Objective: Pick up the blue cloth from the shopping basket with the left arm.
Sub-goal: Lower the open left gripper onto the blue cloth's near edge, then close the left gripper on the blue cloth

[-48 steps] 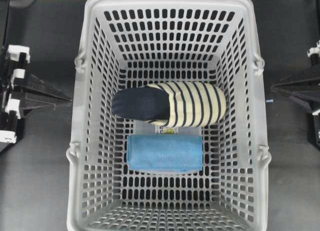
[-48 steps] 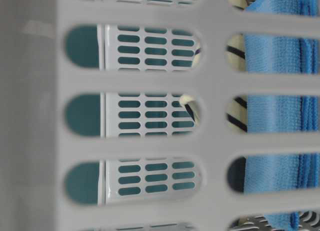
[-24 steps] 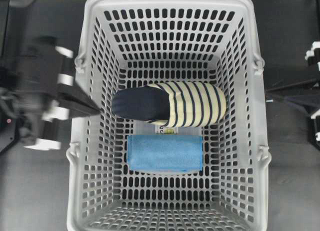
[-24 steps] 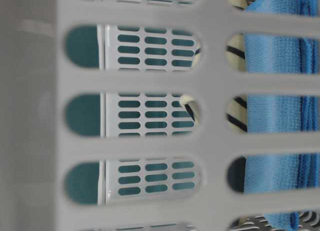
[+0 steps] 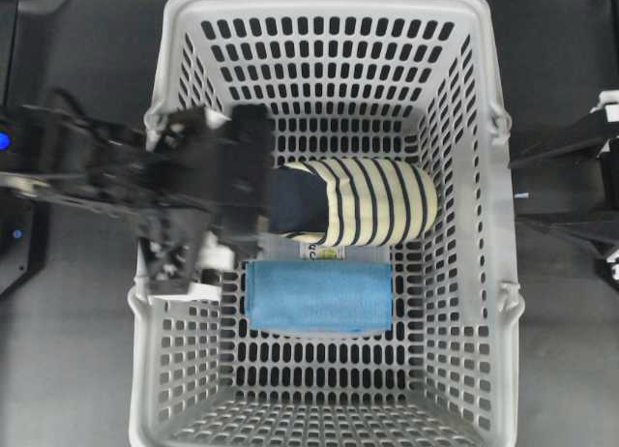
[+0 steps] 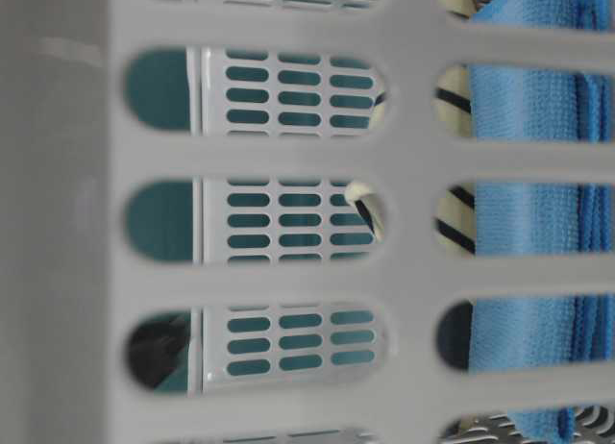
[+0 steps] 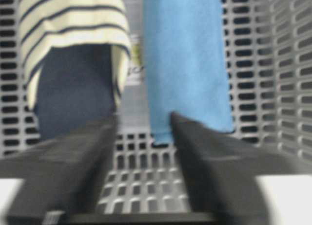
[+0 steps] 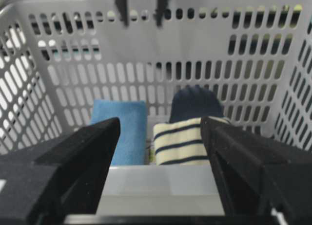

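Left wrist view, lower frame: the left gripper (image 7: 142, 137) had its fingers (image 7: 83, 152) spread apart with nothing between them, above the slotted floor of the shopping basket (image 7: 273, 64). Just beyond the fingertips, upper centre-right, lay the blue cloth (image 7: 187, 64), flat on the floor, its near short edge closest. Left of it, close beside, sat the striped slipper (image 7: 73, 54).

Overhead, the cloth (image 5: 319, 295) lay in the lower middle of the basket (image 5: 155, 370), with the left gripper (image 5: 232, 176) blurred over the left wall, above the slipper's (image 5: 372, 202) dark heel.

The cloth looked soft, light and limp, likely to sag and drape; a pinch low on the near edge, bunching the fabric, seemed best, well clear of the slipper.

Right wrist view: the right gripper (image 8: 161, 152) stood wide apart and empty, outside the basket.
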